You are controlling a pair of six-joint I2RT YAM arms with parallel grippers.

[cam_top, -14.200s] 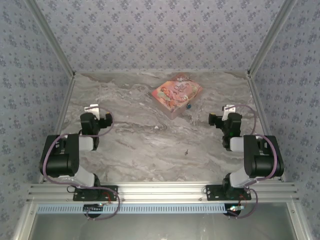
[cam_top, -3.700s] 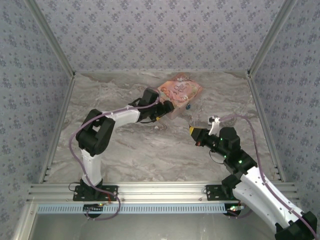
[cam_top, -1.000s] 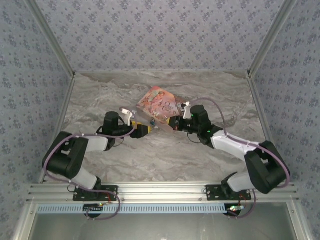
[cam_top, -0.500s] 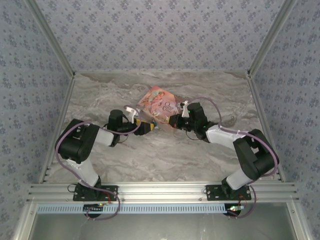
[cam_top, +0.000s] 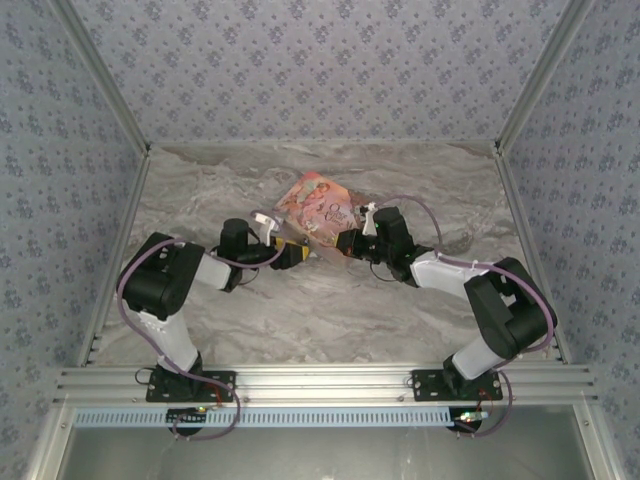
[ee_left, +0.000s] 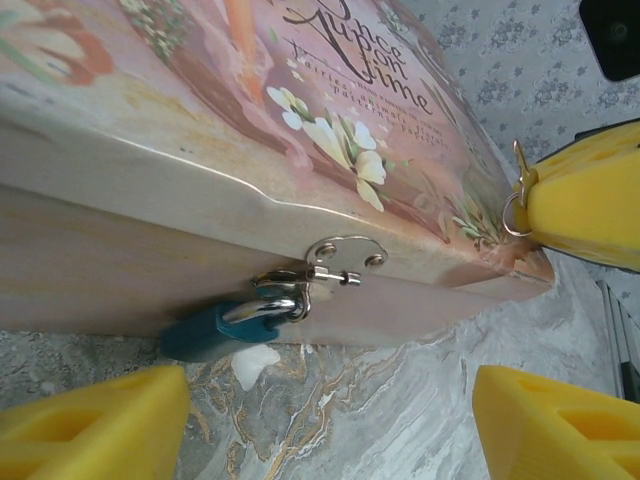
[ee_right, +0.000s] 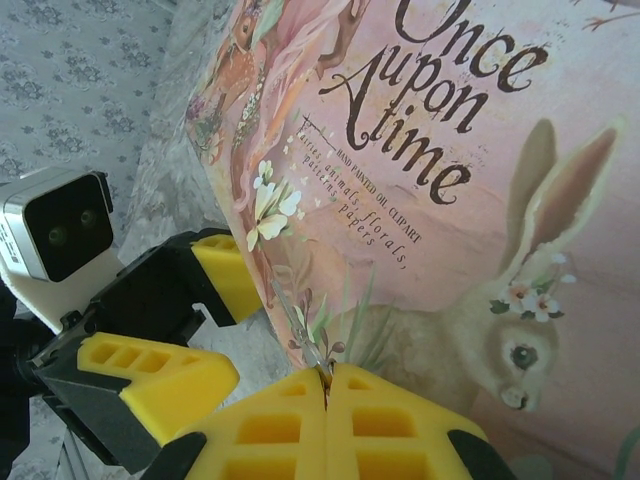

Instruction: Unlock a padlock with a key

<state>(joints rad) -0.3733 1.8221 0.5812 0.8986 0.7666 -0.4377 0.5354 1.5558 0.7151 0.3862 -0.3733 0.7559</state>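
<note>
Padlock (ee_left: 205,333) hangs by its silvery shackle from the hasp (ee_left: 340,262) on the front wall of the pink box (ee_left: 250,120). Its blue body hangs tilted above the marble table (ee_left: 380,420) against that wall. The left gripper (ee_left: 330,405) sits low in front of it, fingers spread wide with nothing between them. The lock is nearer the finger at the left of the wrist view than the middle of the gap.

The right gripper (ee_right: 325,395) has its fingers pressed together on the key (ee_right: 298,325). The thin blade sticks out past the tips near the box corner, apart from the lock.

The step in hand looks like steadying the lock so the key can go in. To do it well, the left gripper should probably centre on the blue body and pinch its flat sides, leaving the keyhole end free. Where the keyhole faces I cannot tell. The thin key could twist in the grip, so a slow, straight approach seems wise. The box may slide if pushed.
</note>
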